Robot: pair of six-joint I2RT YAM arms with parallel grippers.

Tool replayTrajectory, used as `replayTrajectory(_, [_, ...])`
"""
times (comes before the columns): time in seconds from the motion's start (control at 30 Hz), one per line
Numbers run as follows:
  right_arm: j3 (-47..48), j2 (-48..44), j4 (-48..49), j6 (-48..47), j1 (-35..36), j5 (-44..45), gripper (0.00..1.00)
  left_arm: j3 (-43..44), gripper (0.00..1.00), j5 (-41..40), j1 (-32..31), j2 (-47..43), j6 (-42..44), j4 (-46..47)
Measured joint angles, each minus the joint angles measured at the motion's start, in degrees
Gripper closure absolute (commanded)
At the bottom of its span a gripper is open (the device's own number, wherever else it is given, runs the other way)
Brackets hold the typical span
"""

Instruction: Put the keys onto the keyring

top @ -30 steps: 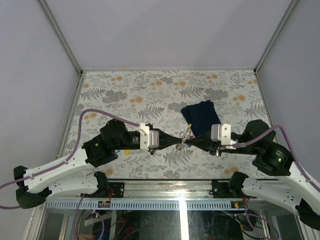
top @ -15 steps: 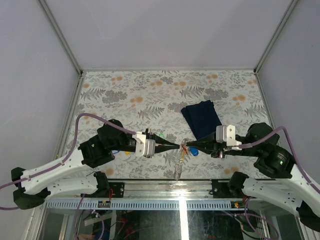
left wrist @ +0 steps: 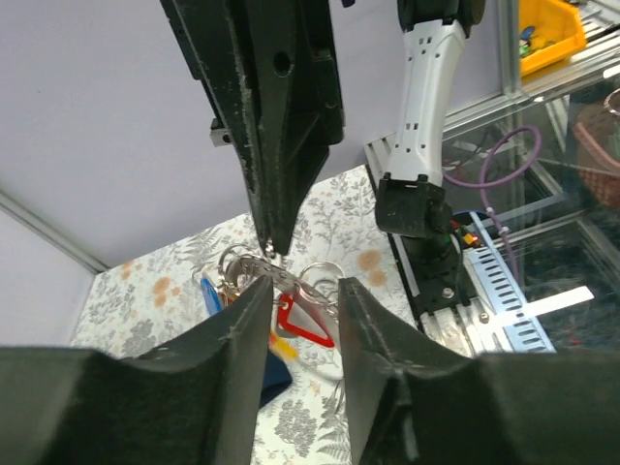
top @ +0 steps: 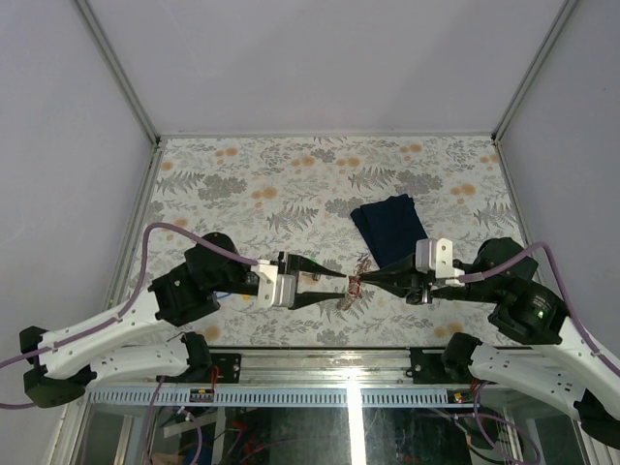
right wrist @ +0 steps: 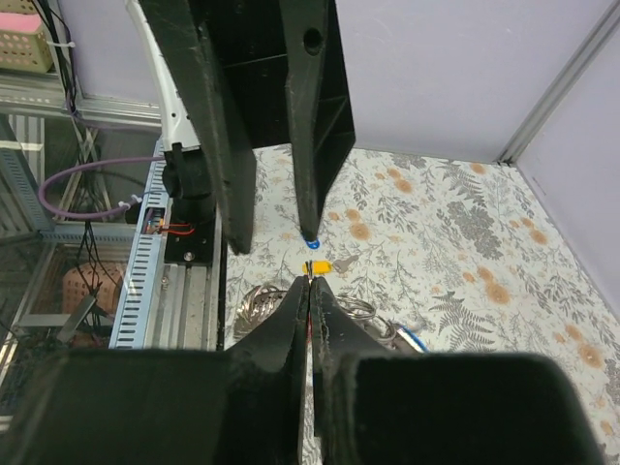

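My right gripper (top: pixel 364 281) is shut on the keyring (top: pixel 355 288), a silvery toothed ring with red, yellow and blue tags that hangs well above the table. In the left wrist view the right gripper (left wrist: pixel 271 248) pinches the keyring's rim (left wrist: pixel 281 273) from above, with the red tag (left wrist: pixel 302 327) below it. My left gripper (top: pixel 341 283) is open, its fingertips just left of the ring; in its own view it (left wrist: pixel 302 291) frames the ring without holding it. A yellow-tagged key (right wrist: pixel 318 266) and a blue tag (right wrist: pixel 310 242) lie on the table. A green tag shows just behind the left gripper's far finger.
A dark navy folded cloth (top: pixel 389 230) lies on the patterned table just behind the right gripper. The table's near metal rail (top: pixel 320 356) runs in front of both grippers. Grey walls close in the table's sides and back.
The left gripper was shut at the keyring half a second ago; it has opened and drawn slightly left. The ring's hanging part has come up and now bunches at the right gripper.
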Motion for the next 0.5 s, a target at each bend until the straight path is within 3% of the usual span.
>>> replayTrajectory(0.17, [-0.1,-0.1,0.2,-0.3,0.0,0.6,1.00,-1.5,0.42,1.6,0.0,-2.3,-0.3,1.1])
replayTrajectory(0.5, [-1.4,-0.3,3.4,-2.6,0.0,0.5,1.00,-4.8,0.44,-5.7,0.0,-3.0,-13.5,10.1])
